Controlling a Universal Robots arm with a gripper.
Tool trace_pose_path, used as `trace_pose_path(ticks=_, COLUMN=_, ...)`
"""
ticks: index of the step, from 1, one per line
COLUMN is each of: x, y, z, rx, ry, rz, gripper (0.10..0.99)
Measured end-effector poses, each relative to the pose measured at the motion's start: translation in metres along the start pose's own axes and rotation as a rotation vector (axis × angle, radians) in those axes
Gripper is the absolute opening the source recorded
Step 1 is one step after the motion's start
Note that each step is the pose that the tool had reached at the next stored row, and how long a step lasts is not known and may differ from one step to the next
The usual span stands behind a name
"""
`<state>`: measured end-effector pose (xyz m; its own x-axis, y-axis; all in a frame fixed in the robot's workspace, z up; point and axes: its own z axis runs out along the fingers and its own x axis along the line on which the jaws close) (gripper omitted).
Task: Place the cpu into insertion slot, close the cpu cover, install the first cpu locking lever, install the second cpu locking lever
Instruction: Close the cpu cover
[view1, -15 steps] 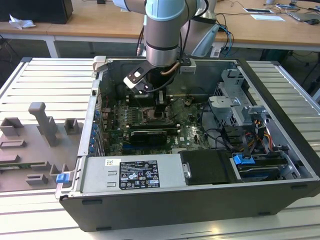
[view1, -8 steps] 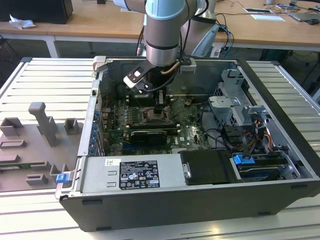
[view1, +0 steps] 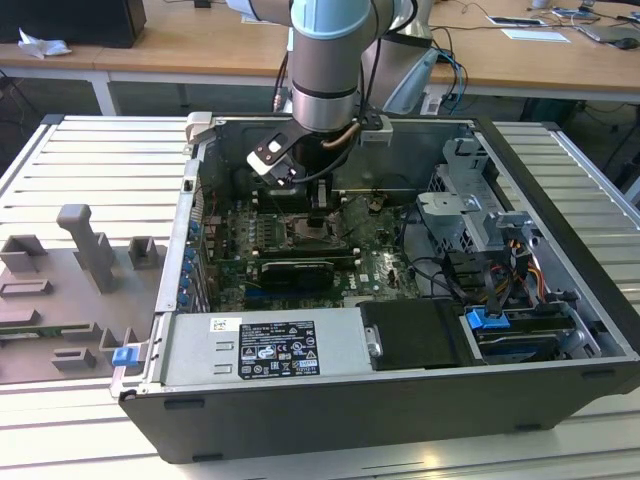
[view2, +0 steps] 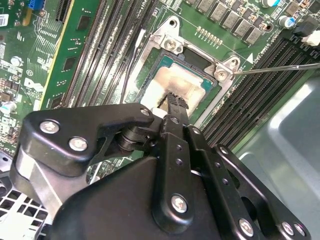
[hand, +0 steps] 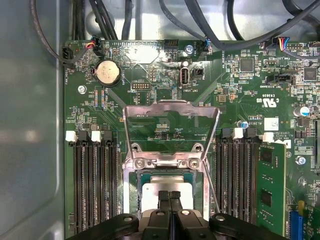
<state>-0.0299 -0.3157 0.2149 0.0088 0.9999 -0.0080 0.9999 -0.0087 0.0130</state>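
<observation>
An open computer case (view1: 330, 425) lies on its side on a slatted metal bench (view1: 90, 150). Inside it, a green motherboard (view1: 385, 272) sits beyond a silver power supply (view1: 340, 345) that bears a printed label. Toward the exterior view's right are a grey drive cage (view1: 470, 205), coloured wires (view1: 525, 272) and a blue clip (view1: 487, 320). Grey fixture blocks (view1: 85, 250) stand on the bench at the exterior view's left. In the first wrist view the board carries a coin cell (hand: 106, 71), black memory slots (hand: 95, 185) and one fitted memory stick (hand: 270, 185). Black cables (hand: 127, 20) run past the board's edge. Wooden desks (view1: 200, 45) stand behind the case.
</observation>
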Motion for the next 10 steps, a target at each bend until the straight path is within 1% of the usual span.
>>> trace_pose_path(ticks=5, x=0.0000, y=0.0000, z=-0.0023, rx=0.000, ry=-0.0011, rz=0.000, gripper=0.106)
trace_pose_path(ticks=10, x=-0.0001, y=0.0002, z=-0.0110, rx=0.000, ry=-0.0035, rz=0.000, gripper=0.106)
